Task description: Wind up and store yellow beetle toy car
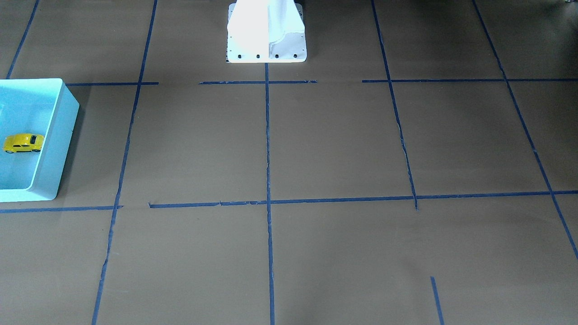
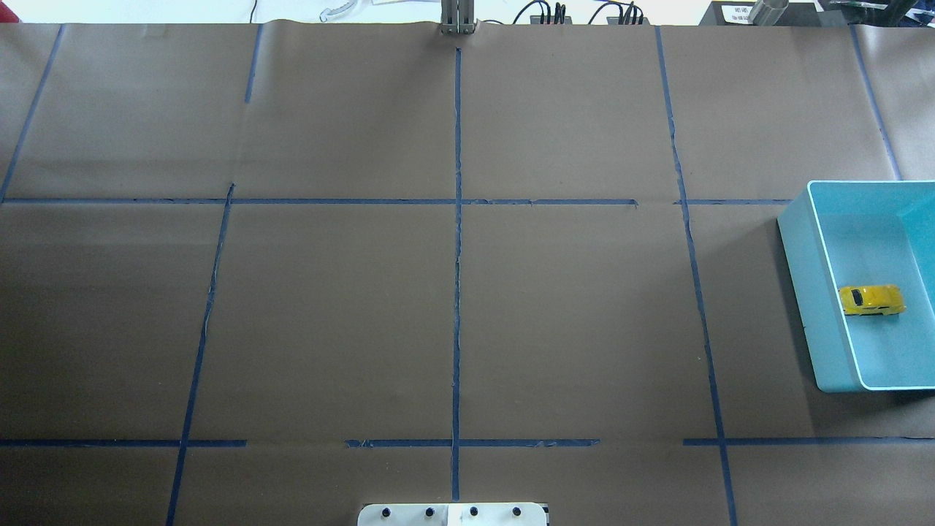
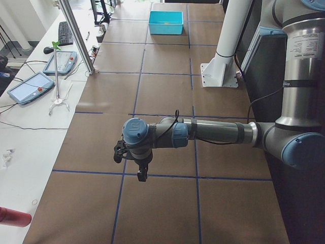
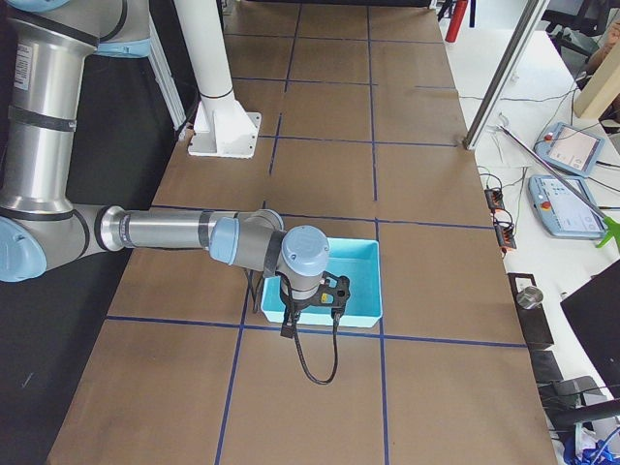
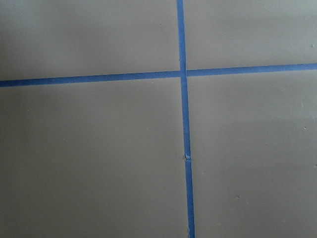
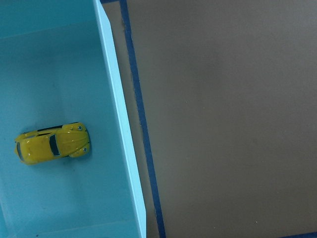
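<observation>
The yellow beetle toy car sits inside the light blue bin, near one wall. The right gripper hangs above the bin's rim, with the left gripper well apart. Whether either claw is open or shut can't be made out. A clipped rim could jolt the bin and set the car rolling.

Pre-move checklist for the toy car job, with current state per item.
1. Yellow toy car inside the light blue bin: ok.
2. Car on its wheels on the bin floor, not touching the walls: ok.
3. Right gripper positioned over the bin, car in its wrist camera: ok.
4. Right gripper open or shut: cannot tell, it shows only in a side view.
5. Left gripper open or shut: cannot tell, same reason.
6. Left gripper well away from the bin: ok.
</observation>
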Action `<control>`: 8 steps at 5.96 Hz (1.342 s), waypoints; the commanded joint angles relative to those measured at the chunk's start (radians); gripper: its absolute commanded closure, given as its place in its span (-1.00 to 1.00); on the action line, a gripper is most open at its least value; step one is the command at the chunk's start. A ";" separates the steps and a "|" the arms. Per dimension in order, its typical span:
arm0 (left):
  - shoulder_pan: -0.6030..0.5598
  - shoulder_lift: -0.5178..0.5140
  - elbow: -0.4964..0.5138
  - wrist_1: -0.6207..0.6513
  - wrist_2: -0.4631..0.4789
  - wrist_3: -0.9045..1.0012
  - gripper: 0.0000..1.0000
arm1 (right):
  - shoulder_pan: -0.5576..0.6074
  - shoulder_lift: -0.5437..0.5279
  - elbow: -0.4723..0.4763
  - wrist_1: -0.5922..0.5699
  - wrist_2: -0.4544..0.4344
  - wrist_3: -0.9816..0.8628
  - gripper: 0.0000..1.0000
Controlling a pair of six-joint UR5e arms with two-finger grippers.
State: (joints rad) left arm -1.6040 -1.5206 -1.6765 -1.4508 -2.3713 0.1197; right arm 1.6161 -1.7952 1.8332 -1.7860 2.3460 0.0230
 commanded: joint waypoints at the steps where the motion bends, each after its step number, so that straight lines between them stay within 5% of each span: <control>1: 0.001 0.002 0.000 0.000 0.001 0.001 -1.00 | 0.001 0.019 -0.014 0.052 -0.050 0.032 -1.00; 8: 0.001 0.000 -0.003 0.000 0.001 0.000 -1.00 | 0.001 0.020 -0.011 0.056 -0.044 0.041 -1.00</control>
State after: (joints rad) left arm -1.6030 -1.5203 -1.6795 -1.4512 -2.3700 0.1196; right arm 1.6168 -1.7770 1.8187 -1.7303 2.3003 0.0664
